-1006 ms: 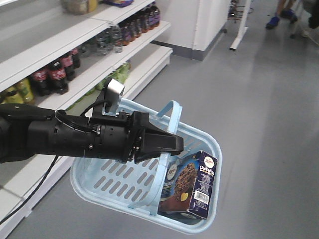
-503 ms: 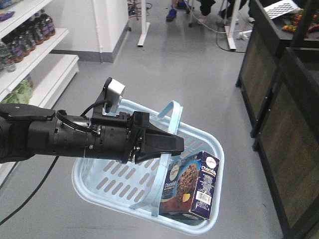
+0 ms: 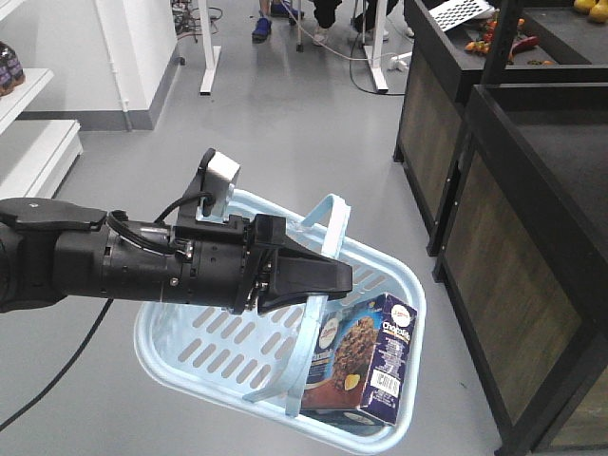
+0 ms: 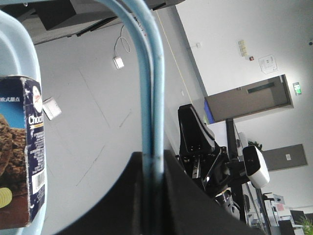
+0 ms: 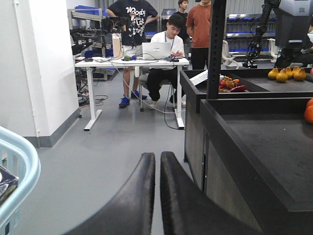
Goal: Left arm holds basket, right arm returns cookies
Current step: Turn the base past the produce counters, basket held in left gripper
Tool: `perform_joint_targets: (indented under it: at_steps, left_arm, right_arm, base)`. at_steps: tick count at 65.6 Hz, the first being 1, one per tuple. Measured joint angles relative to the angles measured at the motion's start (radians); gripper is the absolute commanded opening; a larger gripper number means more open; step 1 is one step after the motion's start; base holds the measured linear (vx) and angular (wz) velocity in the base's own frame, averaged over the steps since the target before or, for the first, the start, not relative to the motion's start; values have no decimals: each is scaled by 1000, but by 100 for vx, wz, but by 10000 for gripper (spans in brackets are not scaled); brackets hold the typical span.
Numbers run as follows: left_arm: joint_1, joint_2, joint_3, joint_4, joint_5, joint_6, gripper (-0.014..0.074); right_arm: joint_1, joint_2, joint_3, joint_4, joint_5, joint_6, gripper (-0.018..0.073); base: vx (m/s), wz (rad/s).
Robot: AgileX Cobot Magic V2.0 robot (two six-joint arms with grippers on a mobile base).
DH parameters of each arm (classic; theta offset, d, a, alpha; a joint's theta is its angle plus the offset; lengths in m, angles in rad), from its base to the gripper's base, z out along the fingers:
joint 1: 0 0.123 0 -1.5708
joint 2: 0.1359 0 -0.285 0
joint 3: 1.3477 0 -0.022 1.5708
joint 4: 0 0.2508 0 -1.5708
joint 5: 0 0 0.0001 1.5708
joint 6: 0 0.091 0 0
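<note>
The cookie box leans in a corner of the basket. My left gripper clamps the basket's handles; my right gripper is closed and empty. If the hanging basket swings, the box could tumble out.

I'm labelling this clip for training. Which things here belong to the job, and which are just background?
Part of the job:
- left gripper, shut on the handles of the basket
- cookie box, inside the basket
- right gripper, shut, holding nothing

Background:
- dark produce stand
- white desk
- seated person with laptop
- white shelf
</note>
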Motion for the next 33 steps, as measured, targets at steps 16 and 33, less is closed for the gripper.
perform_joint_targets:
  at_steps: [16, 33]
  left_arm:
    - [0, 0, 0, 0, 1, 0, -3]
    - [0, 0, 0, 0, 0, 0, -3]
  right_arm:
    - [0, 0, 0, 0, 0, 0, -6]
    - [0, 0, 0, 0, 0, 0, -6]
  base:
    - [17, -5]
    - [26, 7]
